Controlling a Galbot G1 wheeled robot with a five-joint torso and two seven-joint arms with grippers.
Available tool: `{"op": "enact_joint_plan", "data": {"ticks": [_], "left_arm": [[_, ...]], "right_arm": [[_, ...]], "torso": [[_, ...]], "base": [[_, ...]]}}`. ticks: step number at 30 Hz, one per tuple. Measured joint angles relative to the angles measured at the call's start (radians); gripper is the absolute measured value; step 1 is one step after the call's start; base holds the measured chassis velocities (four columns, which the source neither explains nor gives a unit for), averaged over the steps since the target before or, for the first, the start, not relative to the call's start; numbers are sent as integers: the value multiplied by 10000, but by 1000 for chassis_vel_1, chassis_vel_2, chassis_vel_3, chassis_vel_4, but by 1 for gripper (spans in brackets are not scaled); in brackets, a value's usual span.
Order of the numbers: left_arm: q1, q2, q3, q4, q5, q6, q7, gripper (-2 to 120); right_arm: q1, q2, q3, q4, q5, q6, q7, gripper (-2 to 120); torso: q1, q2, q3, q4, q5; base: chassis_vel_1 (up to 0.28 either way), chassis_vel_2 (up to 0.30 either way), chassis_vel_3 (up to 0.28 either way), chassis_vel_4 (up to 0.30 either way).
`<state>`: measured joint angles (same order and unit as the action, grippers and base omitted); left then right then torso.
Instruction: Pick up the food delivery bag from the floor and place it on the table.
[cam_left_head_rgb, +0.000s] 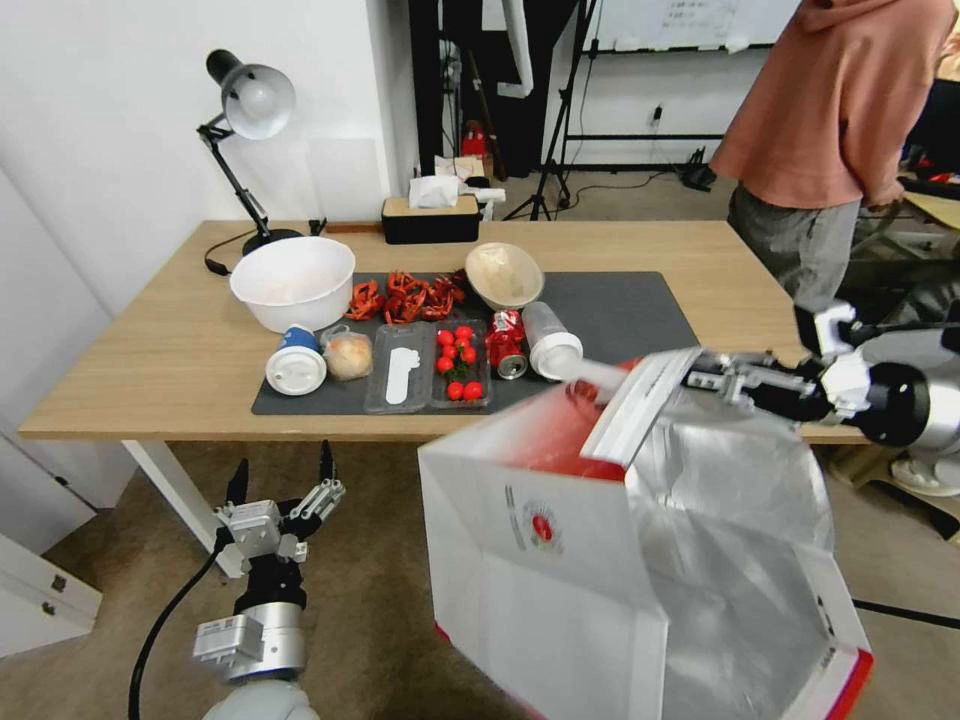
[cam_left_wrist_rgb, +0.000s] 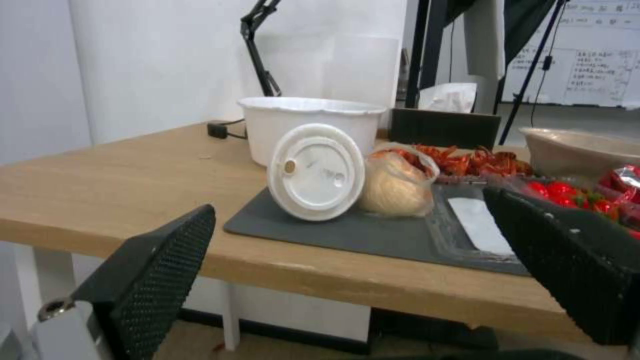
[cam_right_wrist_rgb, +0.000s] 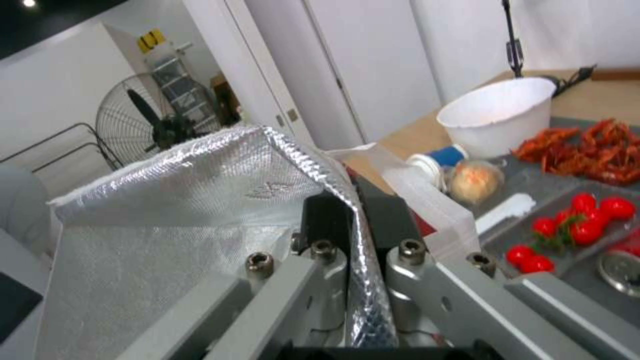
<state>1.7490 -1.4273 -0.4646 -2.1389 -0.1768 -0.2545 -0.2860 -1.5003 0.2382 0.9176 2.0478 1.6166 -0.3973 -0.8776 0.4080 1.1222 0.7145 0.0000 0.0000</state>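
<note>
Right gripper (cam_left_head_rgb: 705, 375) pinches the foil-lined rim of the food delivery bag (cam_left_head_rgb: 560, 540); in the right wrist view both fingers (cam_right_wrist_rgb: 327, 220) are pressed on the silver lining, one each side. One bag, hanging tilted below and left of that gripper, its body below the table edge, its top edge overlapping the table (cam_left_head_rgb: 150, 350) front edge in the head view. Whether its base touches the floor (cam_left_head_rgb: 370, 590) I cannot tell.

Left gripper (cam_left_head_rgb: 282, 478) sits low, below the front edge of the table, spread wide, holding nothing, well apart from the bag.

On the grey mat (cam_left_head_rgb: 640, 310), beyond the left gripper: 1 white bowl (cam_left_head_rgb: 292, 282), 1 beige bowl (cam_left_head_rgb: 503, 274), 1 blue-and-white cup on its side (cam_left_head_rgb: 296, 362), 1 bagged bun (cam_left_head_rgb: 349, 355), 2 clear trays, one holding tomatoes (cam_left_head_rgb: 459, 365), 1 red can (cam_left_head_rgb: 507, 345), 1 plastic tub (cam_left_head_rgb: 550, 340), a heap of crayfish (cam_left_head_rgb: 405, 296). Behind the mat: 1 desk lamp (cam_left_head_rgb: 245, 130), 1 tissue box (cam_left_head_rgb: 430, 215).
</note>
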Motion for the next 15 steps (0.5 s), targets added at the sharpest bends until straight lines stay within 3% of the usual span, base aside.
{"op": "enact_joint_plan", "data": {"ticks": [8,15], "left_arm": [[8,16,10,-37,30,42,-30,100],[7,37,4,-52,38,78,-39,100]], "right_arm": [[427,-162,157,76,726,299,996,0],[1779,-163,-121,14,2542,843,3435,0]], "torso": [[-1,-3,-1,-1,0],[-2,-5,-2,0,1]], "base": [[0,0,0,0],[0,0,0,0]]}}
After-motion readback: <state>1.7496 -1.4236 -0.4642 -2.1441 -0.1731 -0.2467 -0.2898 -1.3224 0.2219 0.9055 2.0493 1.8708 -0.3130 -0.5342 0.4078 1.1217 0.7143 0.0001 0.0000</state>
